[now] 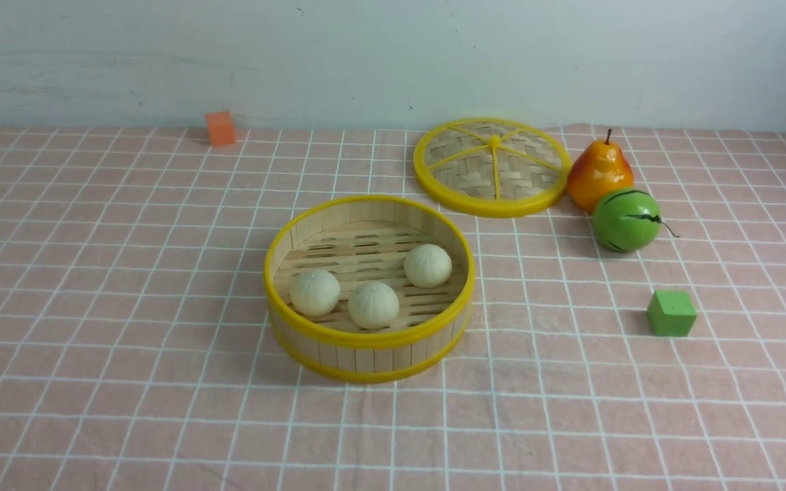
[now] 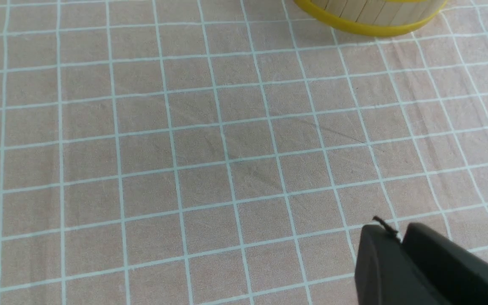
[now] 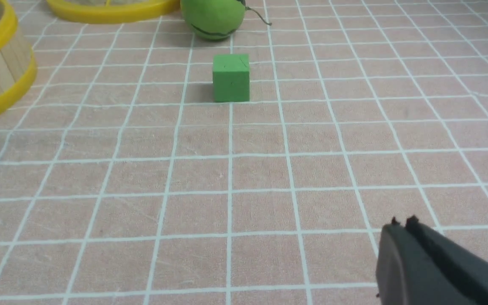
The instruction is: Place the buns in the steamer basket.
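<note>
Bamboo steamer basket [image 1: 368, 339] sits mid-cloth w/ all three buns on its slatted floor: one at 8 o'clock [image 1: 314, 292], one at 6 o'clock [image 1: 373, 305], one at 3 o'clock [image 1: 428, 265], each apart from the others. Pink checked tablecloth [image 1: 127, 273] underneath. From the basket, woven yellow-rimmed lid [image 1: 490, 167] lies flat at 1 o'clock; pear [image 1: 598, 172] just beside the lid's far-right edge, green striped melon ball [image 1: 626, 219] touching or nearly touching the pear. Green cube [image 1: 671, 313] at 3 o'clock, well apart from basket. Orange cube [image 1: 220, 127] at 11 o'clock, near the wall.

Neither arm shows in front view. Left gripper [image 2: 400, 237] above bare cloth, tips together or nearly so, nothing between them. Right gripper [image 3: 403, 222] above bare cloth, tips pressed together, empty; green cube ahead of it
</note>
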`<state>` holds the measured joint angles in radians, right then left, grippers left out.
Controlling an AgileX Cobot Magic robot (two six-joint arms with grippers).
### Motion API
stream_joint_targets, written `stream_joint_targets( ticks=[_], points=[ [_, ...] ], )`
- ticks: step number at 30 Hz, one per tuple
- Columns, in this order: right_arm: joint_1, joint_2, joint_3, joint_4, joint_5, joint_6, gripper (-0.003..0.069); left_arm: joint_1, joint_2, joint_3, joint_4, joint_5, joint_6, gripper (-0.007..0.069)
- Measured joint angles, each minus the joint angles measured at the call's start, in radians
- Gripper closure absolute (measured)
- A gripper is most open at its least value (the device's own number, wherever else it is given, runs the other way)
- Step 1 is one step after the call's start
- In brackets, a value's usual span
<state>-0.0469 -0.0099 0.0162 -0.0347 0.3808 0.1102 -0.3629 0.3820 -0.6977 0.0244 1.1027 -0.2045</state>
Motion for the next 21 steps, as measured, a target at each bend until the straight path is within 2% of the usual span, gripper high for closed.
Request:
stream_joint_targets(
  ticks=[21],
  points=[
    [0.0, 0.0, -0.001, -0.001, 0.003, -0.012, 0.0668, 0.0, 0.0, 0.0, 0.001, 0.0, 0.0, 0.054]
  ],
)
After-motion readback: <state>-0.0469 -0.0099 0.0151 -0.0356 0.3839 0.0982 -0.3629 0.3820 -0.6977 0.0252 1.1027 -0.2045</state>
